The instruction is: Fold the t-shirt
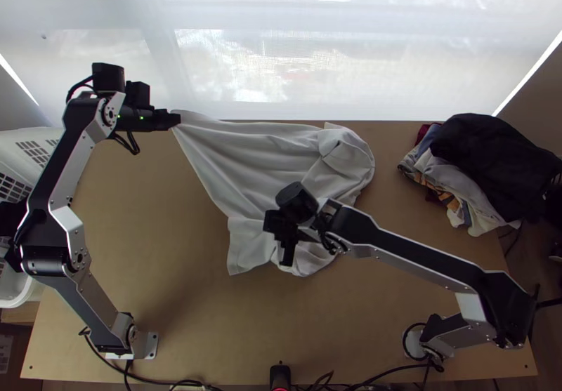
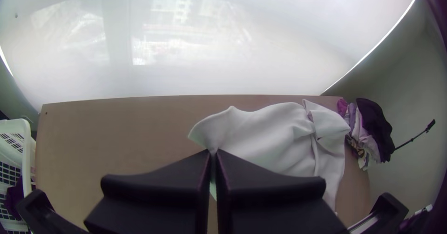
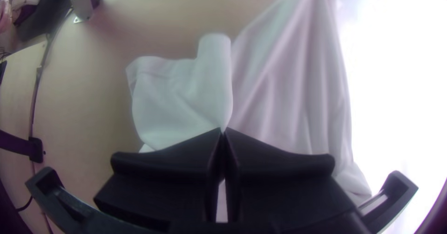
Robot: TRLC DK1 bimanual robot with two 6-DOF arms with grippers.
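Left pincer (image 1: 175, 118) and right pincer (image 1: 286, 252), both closed on the white shirt (image 1: 253, 159).
The shirt lies over the middle and far part of the tabletop (image 1: 175, 307), neither flat nor neatly folded: one corner is drawn out to a narrow point in the left pincer, by the far edge, with long creases fanning from it, while the end away from that pincer is bunched and doubled over itself. The right pincer pinches it nearer the robot, beside a loose flap. Well apart to the right sits a heap of clothes (image 1: 492, 152) (dark cloth on top); a white basket (image 1: 14, 142) stands at the left.
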